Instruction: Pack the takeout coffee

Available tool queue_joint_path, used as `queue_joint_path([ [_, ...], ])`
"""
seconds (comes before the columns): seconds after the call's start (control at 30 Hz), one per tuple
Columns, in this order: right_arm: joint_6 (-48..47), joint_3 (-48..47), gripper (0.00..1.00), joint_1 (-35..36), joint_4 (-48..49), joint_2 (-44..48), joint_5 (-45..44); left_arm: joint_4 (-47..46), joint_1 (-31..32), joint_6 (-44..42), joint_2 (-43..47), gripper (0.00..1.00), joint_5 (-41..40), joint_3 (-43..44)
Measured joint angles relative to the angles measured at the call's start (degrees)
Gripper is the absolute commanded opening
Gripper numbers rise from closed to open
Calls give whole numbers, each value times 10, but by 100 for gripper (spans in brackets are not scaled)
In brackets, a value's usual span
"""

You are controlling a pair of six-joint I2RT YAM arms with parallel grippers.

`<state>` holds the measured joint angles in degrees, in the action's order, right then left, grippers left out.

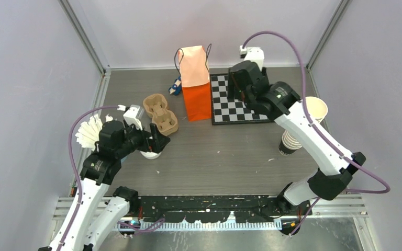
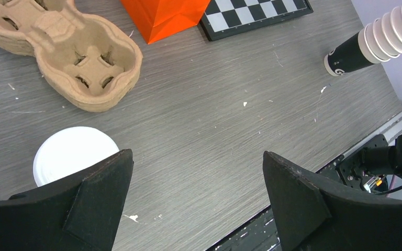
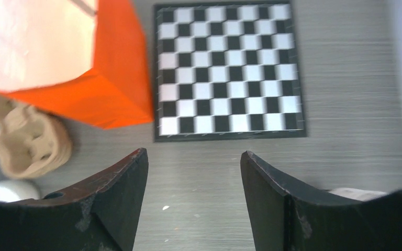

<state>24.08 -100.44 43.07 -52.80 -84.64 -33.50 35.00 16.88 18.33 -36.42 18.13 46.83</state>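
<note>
A low, round white object with a plain top stands upright on the table at about 8 o'clock from the table centre and is not yet packed. The left gripper hovers well above the table near it with its fingers released and spread wide. In the left wrist view the object lies next to, and partly behind, the finger on the 9 o'clock side, not between the two, so nothing is grasped. This reads as an approach posture: the wide spread leaves room to straddle the object, but the gripper probably has to shift toward 9 o'clock to centre on it. The pulp cup carrier lies near the object at 12 o'clock, wells facing up, and is a likely seat for the coffee. The orange paper bag stands upright at 1 o'clock, handles raised, and is presumably the final container. The right gripper hangs over the chessboard, at 3 o'clock from the bag. Its fingers are parted with nothing between them, plausibly ready to steady the bag. The stack of cups at 3 o'clock and the fanned white plastic cutlery between 9 and 10 o'clock are not involved.
</note>
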Motion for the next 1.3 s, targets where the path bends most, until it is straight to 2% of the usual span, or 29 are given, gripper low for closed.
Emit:
queue_joint_path([
  [0.17,-15,-66,61,-21,-94,18,-111,6,0,2,12,96,-1,-7],
  [0.4,-14,-72,53,-130,-205,25,-162,12,2,3,22,96,-1,-14],
  [0.63,-14,-72,49,-159,-244,26,-189,15,4,2,25,96,-2,-16],
  [0.83,-12,-70,48,-181,-258,37,-188,16,4,2,25,96,-2,-16],
  [1.0,-13,-40,43,-198,-250,82,-164,17,5,2,25,95,-2,-16],
  [1.3,-16,11,41,-214,-241,120,-134,17,6,3,25,95,-2,-16],
])
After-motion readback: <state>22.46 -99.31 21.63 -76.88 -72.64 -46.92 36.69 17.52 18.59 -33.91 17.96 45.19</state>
